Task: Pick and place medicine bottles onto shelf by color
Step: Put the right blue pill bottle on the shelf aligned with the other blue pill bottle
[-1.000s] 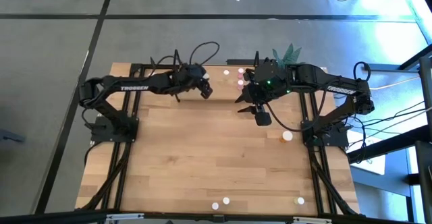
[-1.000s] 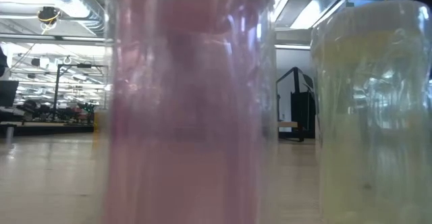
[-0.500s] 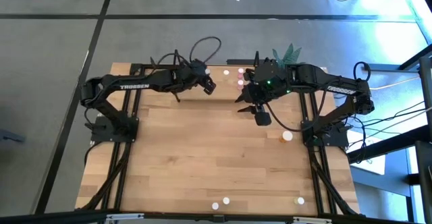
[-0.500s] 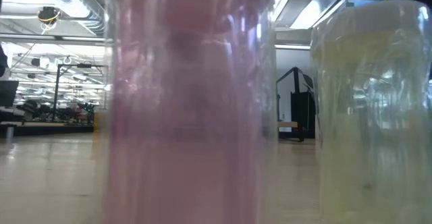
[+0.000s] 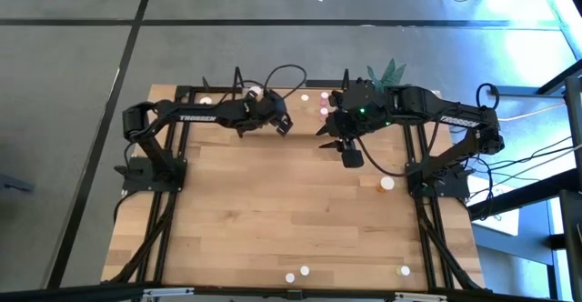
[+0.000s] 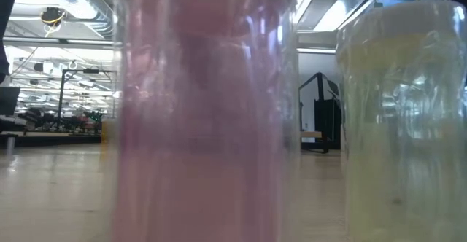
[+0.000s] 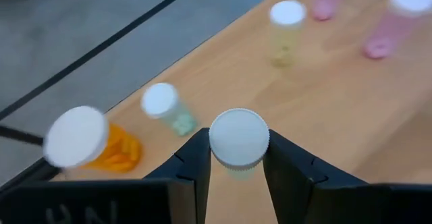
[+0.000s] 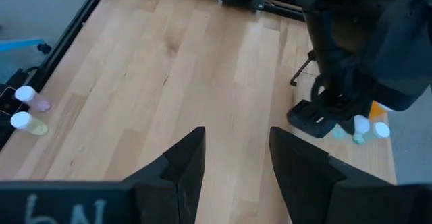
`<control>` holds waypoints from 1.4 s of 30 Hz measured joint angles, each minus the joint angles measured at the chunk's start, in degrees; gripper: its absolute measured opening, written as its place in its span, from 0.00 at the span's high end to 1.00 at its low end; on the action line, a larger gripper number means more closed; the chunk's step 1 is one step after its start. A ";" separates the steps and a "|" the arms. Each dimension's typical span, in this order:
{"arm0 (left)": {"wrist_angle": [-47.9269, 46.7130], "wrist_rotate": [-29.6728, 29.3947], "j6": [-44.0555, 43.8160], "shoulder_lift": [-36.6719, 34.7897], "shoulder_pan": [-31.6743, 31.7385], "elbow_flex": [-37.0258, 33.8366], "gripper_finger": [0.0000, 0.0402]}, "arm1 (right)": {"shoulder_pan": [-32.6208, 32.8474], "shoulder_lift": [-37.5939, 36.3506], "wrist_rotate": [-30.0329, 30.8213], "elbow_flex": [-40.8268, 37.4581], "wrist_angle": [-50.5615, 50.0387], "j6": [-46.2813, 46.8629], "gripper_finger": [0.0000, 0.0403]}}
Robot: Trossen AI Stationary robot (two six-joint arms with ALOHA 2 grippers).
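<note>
The left gripper [image 7: 237, 158] is positioned over the far edge of the light wooden table [image 5: 273, 211], and its jaws are clamped on a small white-capped bottle with a pale greenish body [image 7: 238, 142], which is held upright between the two dark fingers. Just beyond it, an orange white-capped bottle [image 7: 88, 142] and a green white-capped bottle [image 7: 167, 107] are seen standing near the table's edge; farther along, a yellowish bottle [image 7: 286, 23] and two pink bottles [image 7: 399, 18] are standing apart from one another. The right gripper [image 8: 236, 156] is held above the middle of the far half of the table with its jaws apart and nothing between them. Further white-capped bottles [image 5: 387, 184] are located near the right arm's base and along the near edge [image 5: 304, 271]. In the low view, a translucent pink bottle [image 6: 204, 118] and a translucent yellowish bottle [image 6: 405, 118] are seen close to the camera. The shelf cannot be made out clearly in any view.
</note>
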 joint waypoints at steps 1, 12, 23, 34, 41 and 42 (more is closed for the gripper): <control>-0.32 -0.06 -0.14 0.00 0.32 0.00 0.74 | 0.00 0.00 0.00 0.00 0.00 -0.01 0.59; -1.76 0.20 -4.63 2.07 1.86 -0.17 0.74 | 0.00 0.00 -0.03 0.00 0.02 0.01 0.59; -2.66 -0.71 -4.68 2.19 2.09 -0.17 0.74 | 0.00 0.00 -0.09 0.00 0.02 0.01 0.59; -2.77 -1.01 -4.72 2.19 1.94 -0.17 0.74 | 0.02 0.00 4.27 0.00 0.55 0.24 0.59; -2.77 -1.01 -4.72 2.19 1.94 -0.17 0.74 | 0.02 0.00 14.87 0.00 0.56 3.10 0.59; -2.77 -0.99 -4.74 2.19 1.92 -0.17 0.74 | 0.01 0.00 15.73 0.00 0.55 3.25 0.59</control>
